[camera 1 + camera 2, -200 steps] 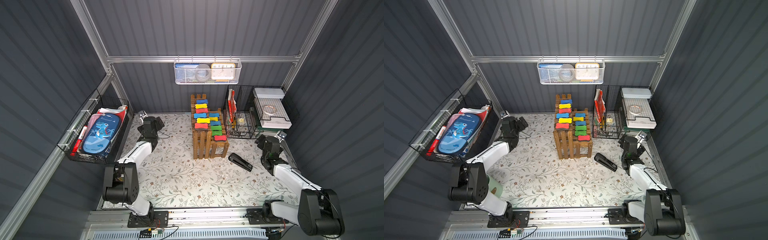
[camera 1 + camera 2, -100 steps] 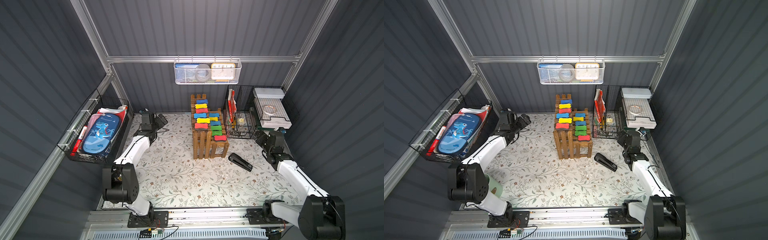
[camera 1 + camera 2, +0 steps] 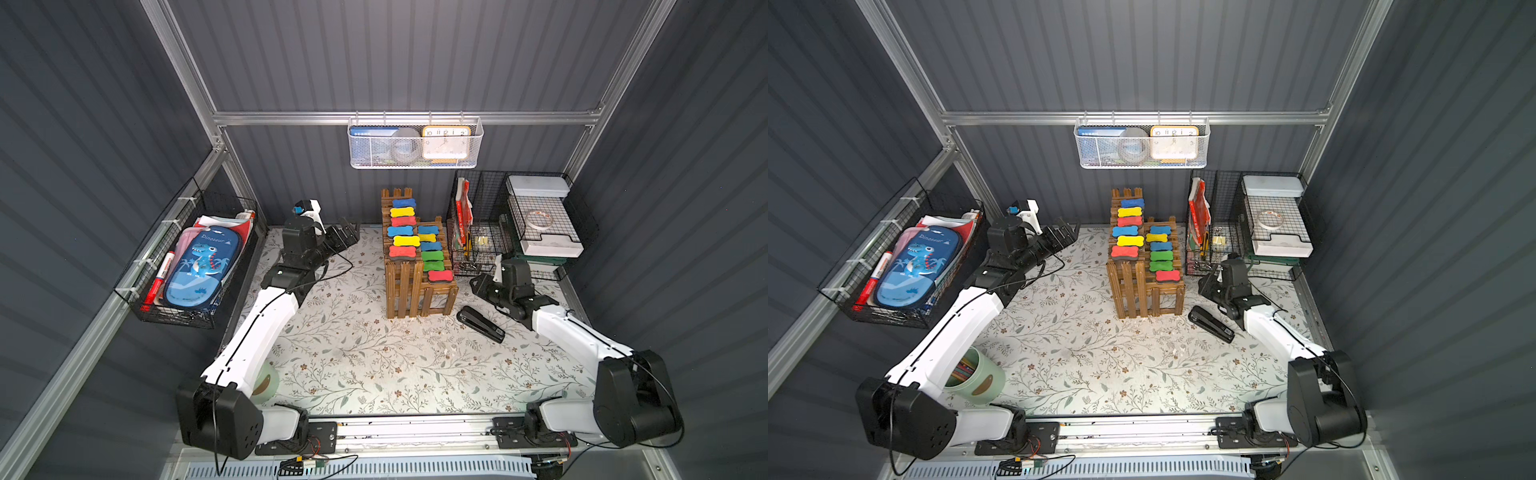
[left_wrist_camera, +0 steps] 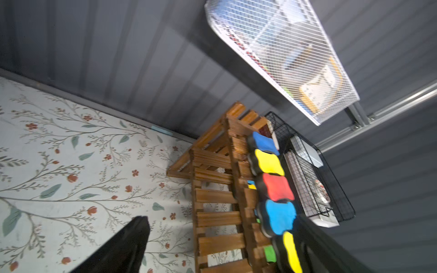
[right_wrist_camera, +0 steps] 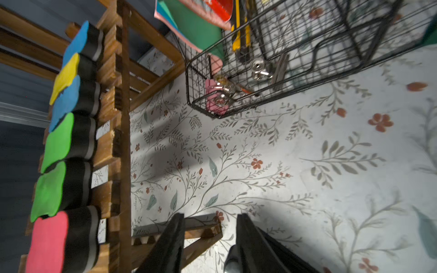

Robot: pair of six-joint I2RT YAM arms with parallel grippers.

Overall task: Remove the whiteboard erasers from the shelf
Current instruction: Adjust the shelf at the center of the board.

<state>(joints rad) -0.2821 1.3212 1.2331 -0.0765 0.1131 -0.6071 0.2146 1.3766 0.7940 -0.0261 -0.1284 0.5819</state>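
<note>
The shelf [image 3: 415, 291] is a brown two-tier slatted rack at the back middle, seen in both top views. Several whiteboard erasers lie on each tier in a row; a red one [image 3: 402, 251] ends the upper row and another red one [image 3: 440, 276] ends the lower row. My left gripper [image 3: 345, 235] hovers open to the left of the shelf, level with the upper tier; in the left wrist view a blue eraser [image 4: 279, 217] lies close ahead. My right gripper [image 3: 478, 284] is low to the right of the shelf, jaws [image 5: 209, 219] apart and empty, beside the lower row [image 5: 56, 144].
A black stapler [image 3: 480, 323] lies on the floral mat just front-right of the shelf, under my right arm. A black wire-grid organiser [image 3: 515, 224] stands behind my right gripper. A white mesh basket [image 3: 415, 143] hangs above. A wire basket [image 3: 199, 266] hangs on the left wall; a green cup [image 3: 976, 376] stands front left.
Both arms have unfolded and reached toward the shelf. The left gripper swung right toward the upper tier. The right gripper moved left toward the lower tier, and its jaws have narrowed.
</note>
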